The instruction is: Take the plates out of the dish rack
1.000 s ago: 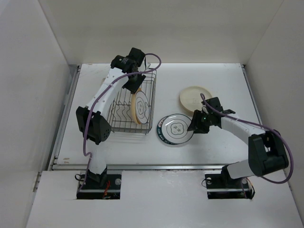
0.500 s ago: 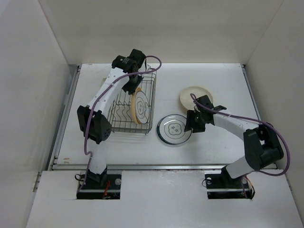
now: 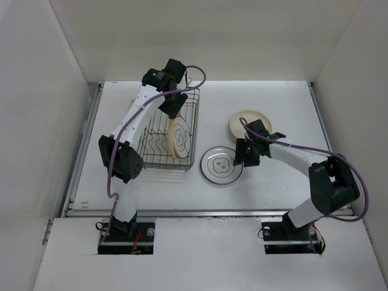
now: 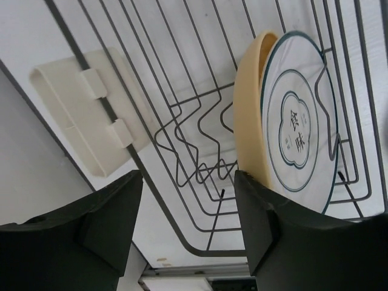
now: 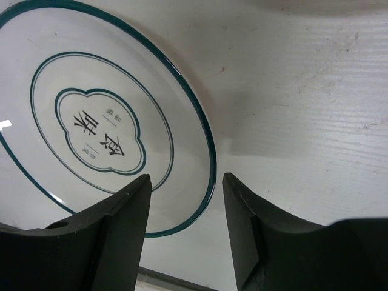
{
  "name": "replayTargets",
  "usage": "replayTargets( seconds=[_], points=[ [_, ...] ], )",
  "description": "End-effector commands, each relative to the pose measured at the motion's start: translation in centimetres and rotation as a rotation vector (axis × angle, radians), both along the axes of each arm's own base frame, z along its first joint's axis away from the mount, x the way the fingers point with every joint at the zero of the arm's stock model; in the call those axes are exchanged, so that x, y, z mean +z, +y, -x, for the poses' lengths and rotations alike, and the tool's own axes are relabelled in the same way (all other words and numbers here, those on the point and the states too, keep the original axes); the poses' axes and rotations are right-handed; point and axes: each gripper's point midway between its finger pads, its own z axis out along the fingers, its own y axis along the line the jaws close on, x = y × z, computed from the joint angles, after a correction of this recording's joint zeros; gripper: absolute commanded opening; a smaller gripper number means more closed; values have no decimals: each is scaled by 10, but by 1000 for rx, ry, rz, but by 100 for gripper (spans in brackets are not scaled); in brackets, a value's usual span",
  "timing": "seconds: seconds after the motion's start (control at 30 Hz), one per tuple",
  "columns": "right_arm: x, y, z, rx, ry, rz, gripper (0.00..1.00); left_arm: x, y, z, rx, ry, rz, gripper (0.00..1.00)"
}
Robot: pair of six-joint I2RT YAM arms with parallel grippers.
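Hovering spread: left fingers (image 4: 103,224) over dish rack (image 3: 163,166), right fingers (image 5: 115,230) over ringed plate (image 5: 103,127)

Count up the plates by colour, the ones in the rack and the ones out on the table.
White with teal rings: 2 (table plate, racked plate)
Yellow-tan plate: 1
Cream plate: 1
Dark-teal-rimmed plate, under the ringed table plate: 1
Total: 5

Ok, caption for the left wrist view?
Open left fingers hover over the dish rack, where a yellow-tan plate and a ringed white plate stand upright.
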Motion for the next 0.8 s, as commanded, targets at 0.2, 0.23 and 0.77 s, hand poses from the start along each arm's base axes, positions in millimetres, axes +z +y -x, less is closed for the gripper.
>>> replayTargets(
  seconds=[0.2,0.23,0.77],
  points=[
    [19,7,-14,1,-65,-3,57,65,-27,18,-91,-206,17,66],
    [19,7,-14,1,-65,-3,57,56,-25,13,-81,-193,-14,64],
    [18,5,-10,2,-72,11,57,7,-19,12,-86,-72,-152,43]
  ],
)
